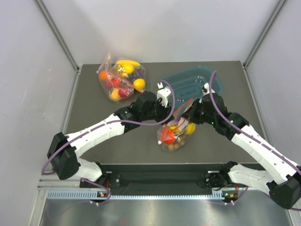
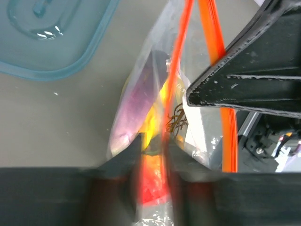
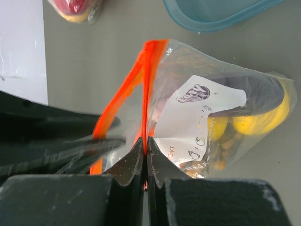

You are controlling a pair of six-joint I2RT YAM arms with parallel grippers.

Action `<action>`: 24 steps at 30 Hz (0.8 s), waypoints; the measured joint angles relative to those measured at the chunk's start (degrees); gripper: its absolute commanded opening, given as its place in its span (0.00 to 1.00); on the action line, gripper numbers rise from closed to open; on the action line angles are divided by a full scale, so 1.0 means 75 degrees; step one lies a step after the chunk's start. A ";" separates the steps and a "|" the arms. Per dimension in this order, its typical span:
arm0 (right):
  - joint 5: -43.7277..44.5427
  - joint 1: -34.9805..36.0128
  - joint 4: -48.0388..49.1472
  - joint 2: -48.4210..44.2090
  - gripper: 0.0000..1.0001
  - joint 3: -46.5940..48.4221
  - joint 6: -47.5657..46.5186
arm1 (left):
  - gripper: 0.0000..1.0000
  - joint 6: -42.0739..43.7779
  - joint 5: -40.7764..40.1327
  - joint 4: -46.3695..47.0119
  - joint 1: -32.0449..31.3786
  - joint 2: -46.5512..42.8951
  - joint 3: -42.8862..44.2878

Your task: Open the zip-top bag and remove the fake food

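Note:
The zip-top bag (image 1: 175,134) stands at the table's middle, its red-orange strip lifted between my grippers and its two lips parted. Inside show fake food: a red tomato (image 1: 167,136), a yellow lemon (image 1: 190,128) and a brown cluster (image 1: 174,146). My right gripper (image 3: 146,140) is shut on one strip lip (image 3: 146,94). My left gripper (image 2: 156,143) has its jaws about a finger's width apart around the other lip (image 2: 176,70), which lies blurred against one finger. Purple eggplant (image 2: 134,108) shows through the plastic.
A teal plastic tray (image 1: 190,82) lies behind the bag. A second clear bag (image 1: 120,80) with a banana, an orange and other fruit lies at the back left. Grey walls close in both sides.

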 measured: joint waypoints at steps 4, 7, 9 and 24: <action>-0.0219 0.0000 -0.0128 0.0003 0.00 0.0009 -0.0201 | 0.00 -0.0029 0.0061 -0.0012 0.0000 0.0172 0.0003; -0.0356 0.0000 -0.0364 0.0061 0.00 0.0137 -0.0388 | 0.00 0.0064 -0.0137 -0.0262 0.0000 0.0184 0.0052; -0.0449 0.0000 -0.0621 0.0175 0.00 0.0405 -0.0516 | 0.00 0.0166 -0.0393 -0.0542 0.0017 0.0152 0.0128; -0.0813 0.0000 -0.1480 0.0796 0.00 0.1367 -0.1072 | 0.00 0.0102 -0.1309 -0.3590 0.0300 -0.1871 0.0761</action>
